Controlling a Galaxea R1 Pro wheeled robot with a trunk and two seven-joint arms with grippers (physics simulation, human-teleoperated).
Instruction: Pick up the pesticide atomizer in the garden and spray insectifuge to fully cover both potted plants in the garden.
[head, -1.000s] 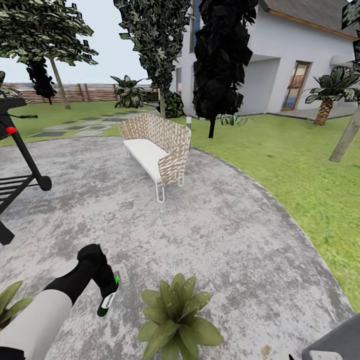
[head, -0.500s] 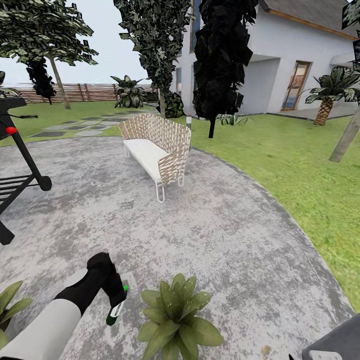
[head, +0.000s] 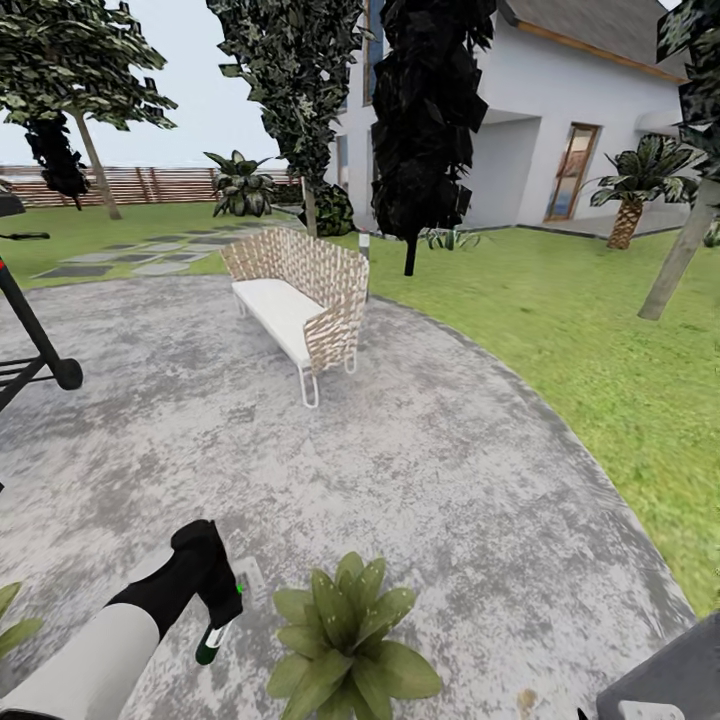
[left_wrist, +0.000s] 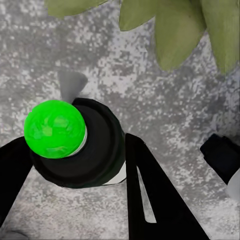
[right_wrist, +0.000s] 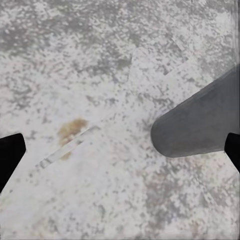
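In the left wrist view my left gripper (left_wrist: 75, 156) is shut on the pesticide atomizer (left_wrist: 97, 150), a dark bottle with a bright green ball on its head, gripped between black fingers (left_wrist: 150, 195). From the head view, the left gripper (head: 222, 598) holds the atomizer (head: 210, 643) tilted down, just left of a potted plant (head: 345, 640) with pointed green leaves; its pot is hidden under them. Those leaves (left_wrist: 180, 30) lie close ahead of the bottle. Leaf tips of a second potted plant (head: 14, 628) show at the left edge. My right gripper (right_wrist: 120, 150) is open over bare patio.
A woven bench (head: 298, 300) with a white seat stands mid-patio. A black barbecue frame (head: 35, 350) is at the left. Lawn (head: 600, 340), trees, a fence (head: 150, 185) and a white house (head: 560, 130) lie beyond. A grey rounded robot part (right_wrist: 197, 125) sits near the right gripper.
The head camera has turned a little, shifting the whole scene left. My left gripper with the atomizer swung toward the plant, then drew back slightly and lower.
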